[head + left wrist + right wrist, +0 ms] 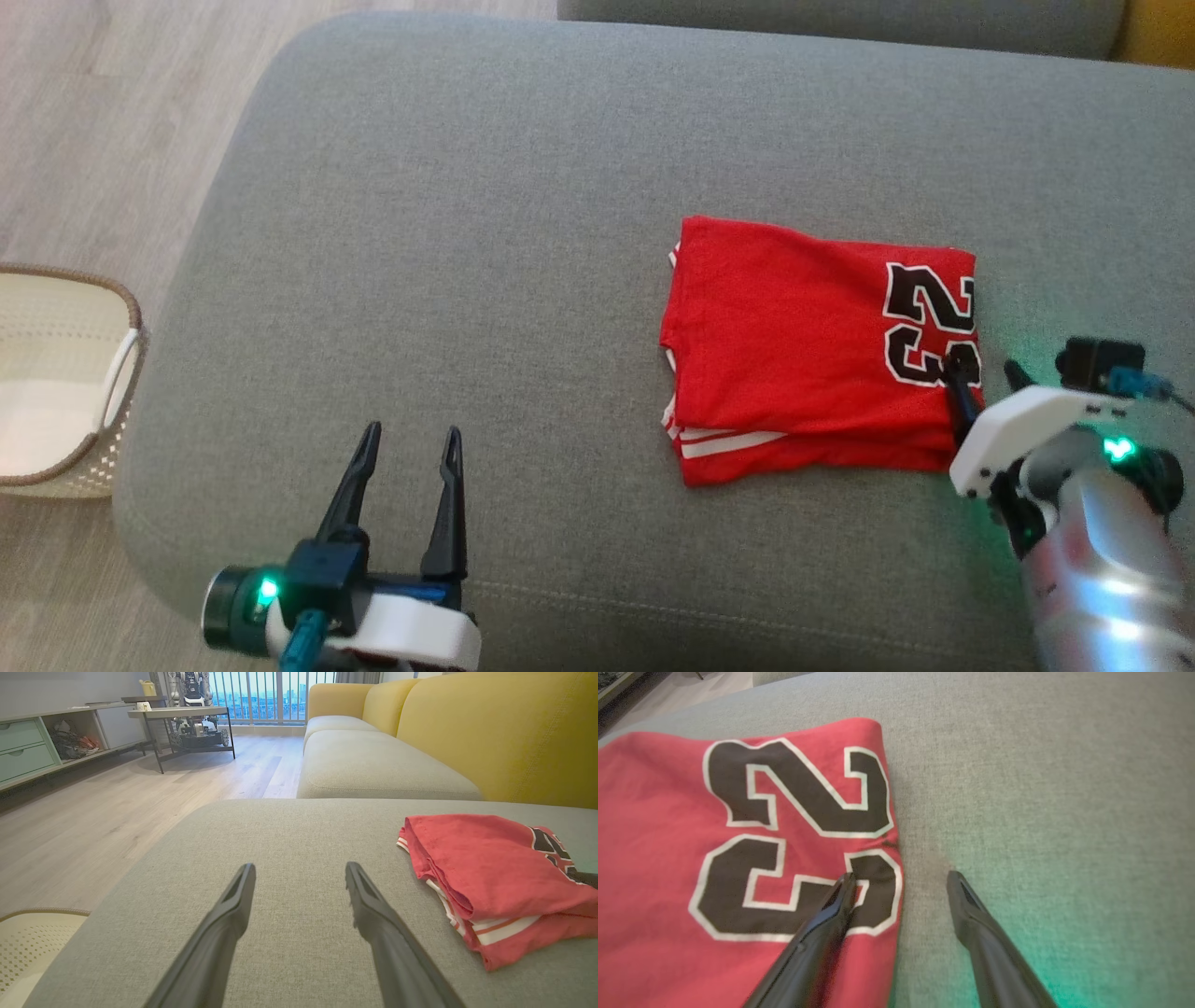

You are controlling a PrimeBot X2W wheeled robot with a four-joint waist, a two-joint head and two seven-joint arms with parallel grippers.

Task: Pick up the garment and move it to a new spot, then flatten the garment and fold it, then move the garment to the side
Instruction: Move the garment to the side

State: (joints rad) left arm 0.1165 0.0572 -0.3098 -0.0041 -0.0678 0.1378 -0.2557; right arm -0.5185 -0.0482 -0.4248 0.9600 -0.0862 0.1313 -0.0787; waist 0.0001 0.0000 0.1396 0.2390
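Observation:
The garment (803,345) is a red jersey with black, white-edged numbers, folded into a rough rectangle on the right half of the grey sofa seat (467,233). It also shows at the right of the left wrist view as the garment (486,877). My right gripper (985,373) stands open at its right edge. In the right wrist view the right gripper (901,879) has one finger over the numbers of the garment (668,858) and the other over bare cushion. My left gripper (411,443) is open over empty cushion near the front left, well apart from the jersey; the left gripper (299,870) holds nothing.
A cream woven basket (56,373) stands on the wooden floor left of the sofa. Yellow sofa backs (490,728) rise behind the seat. Across the room stand a dark-framed table (182,718) and a low cabinet (28,746).

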